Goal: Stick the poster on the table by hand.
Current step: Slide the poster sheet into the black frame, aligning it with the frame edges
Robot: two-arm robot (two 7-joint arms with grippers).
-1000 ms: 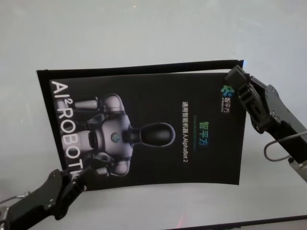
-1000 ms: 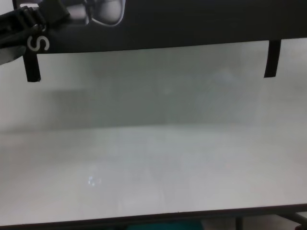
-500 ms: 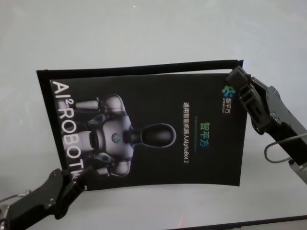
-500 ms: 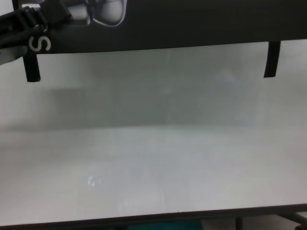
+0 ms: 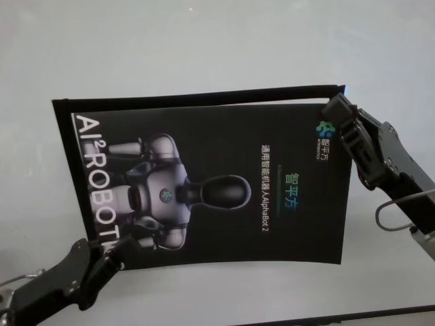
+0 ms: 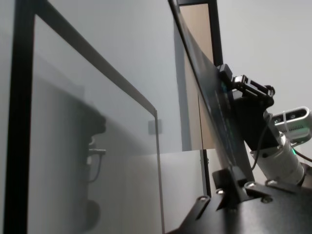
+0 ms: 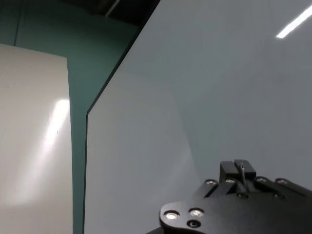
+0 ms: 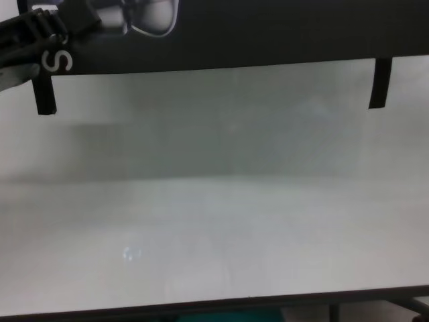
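The left gripper (image 5: 112, 255) is clamped on the near left corner of the poster (image 5: 204, 183), its black blocky tip covering the end of the big white lettering there; in the chest view the same gripper (image 8: 67, 20) enters from the left edge and pinches the sheet just above a white "S". The right gripper (image 5: 333, 109) grips the poster's far right corner, and the left wrist view shows it from the side (image 6: 225, 73) with the thin sheet (image 6: 214, 97) running between its fingers. The poster hangs over the middle of the table (image 5: 204, 54), nearer the front edge than the back one, held between the two arms and bowed slightly, with black tape on the table showing along its far edge. Its print lies sideways to the head view: large white letters read "AI² ROBOT", with the rest hidden by the left gripper, small white text reads "AlphaBot 2" after a row of Chinese characters, and a green-blue logo with more Chinese characters sits near the right gripper. A silver-white robot figure fills the left half. In the chest view two narrow black tape strips, a left strip (image 8: 45, 94) and a right strip (image 8: 379, 84), lie stuck on the table, showing out from under the poster's near edge; most of the poster is cut off at the top there. The right wrist view shows pale surfaces, a teal-green wall, a dark band at the top and the gripper's own black housing.
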